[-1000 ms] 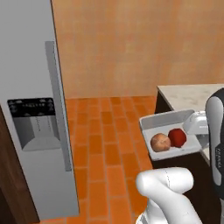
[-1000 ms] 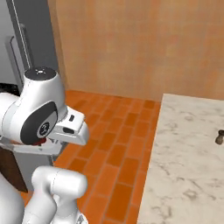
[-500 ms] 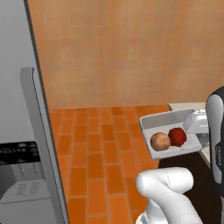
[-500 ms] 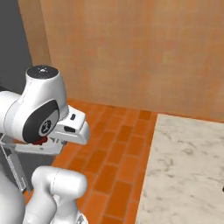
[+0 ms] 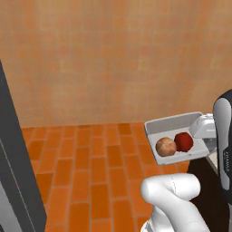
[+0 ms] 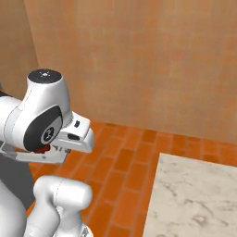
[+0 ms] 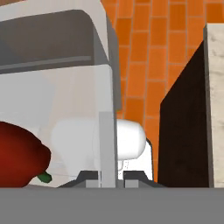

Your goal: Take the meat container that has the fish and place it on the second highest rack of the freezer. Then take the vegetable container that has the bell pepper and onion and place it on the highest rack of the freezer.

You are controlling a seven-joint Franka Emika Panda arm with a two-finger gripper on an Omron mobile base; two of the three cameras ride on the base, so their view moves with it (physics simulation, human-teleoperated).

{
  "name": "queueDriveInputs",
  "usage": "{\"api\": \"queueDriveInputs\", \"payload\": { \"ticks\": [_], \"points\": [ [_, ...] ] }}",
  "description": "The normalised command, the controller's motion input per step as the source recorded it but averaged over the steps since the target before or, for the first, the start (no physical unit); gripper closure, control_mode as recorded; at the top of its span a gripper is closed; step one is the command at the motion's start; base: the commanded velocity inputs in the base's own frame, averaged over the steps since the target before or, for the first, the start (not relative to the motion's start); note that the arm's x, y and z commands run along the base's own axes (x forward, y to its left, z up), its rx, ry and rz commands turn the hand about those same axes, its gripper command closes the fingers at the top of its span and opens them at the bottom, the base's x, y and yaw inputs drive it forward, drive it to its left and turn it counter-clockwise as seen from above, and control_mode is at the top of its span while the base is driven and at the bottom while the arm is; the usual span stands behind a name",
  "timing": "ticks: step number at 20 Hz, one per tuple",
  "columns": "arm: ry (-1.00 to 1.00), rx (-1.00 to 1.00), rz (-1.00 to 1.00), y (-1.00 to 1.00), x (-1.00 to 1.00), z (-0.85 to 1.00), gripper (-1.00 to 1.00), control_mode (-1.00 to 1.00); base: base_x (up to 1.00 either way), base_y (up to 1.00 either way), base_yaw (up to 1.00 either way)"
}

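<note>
My gripper (image 5: 200,137) is shut on the right rim of the white vegetable container (image 5: 171,124), which hangs level over the brick floor. Inside it lie the tan onion (image 5: 166,147) and the red bell pepper (image 5: 183,142), side by side. In the hand view the gripper (image 7: 107,178) pinches the container's thin wall (image 7: 107,131), with the bell pepper (image 7: 19,153) at the lower left. In the right base view the container's underside (image 6: 30,156) pokes out beneath the arm. The meat container, the fish and the freezer's racks are out of view.
A dark grey fridge edge (image 5: 16,176) stands at the far left. A marble counter (image 6: 199,199) on a dark cabinet (image 7: 183,131) lies to the right. Orange brick floor (image 5: 95,172) runs to a tan wall (image 5: 113,59).
The base has driven forward, so both base views shifted: the fridge door with its dispenser slid off to the left and the counter drew away. The container stays in my grip.
</note>
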Motion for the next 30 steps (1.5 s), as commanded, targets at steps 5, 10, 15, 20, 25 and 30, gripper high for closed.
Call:
{"api": "queueDriveInputs", "payload": {
  "ticks": [5,10,15,20,25,30],
  "points": [
    [0.0,0.0,0.0,0.0,0.0,0.0,1.0,1.0,0.87,-0.09,0.0],
    [0.0,0.0,0.0,0.0,0.0,0.0,1.0,1.0,0.88,-0.06,0.0],
    [0.0,0.0,0.0,0.0,0.0,0.0,1.0,1.0,0.89,0.0,0.01],
    [0.0,0.0,0.0,0.0,0.0,0.0,1.0,1.0,0.4,0.0,0.18],
    [0.0,0.0,0.0,0.0,0.0,0.0,1.0,1.0,0.15,0.0,0.6],
    [0.0,0.0,0.0,0.0,0.0,0.0,1.0,1.0,0.02,0.08,0.88]
  ]
}}
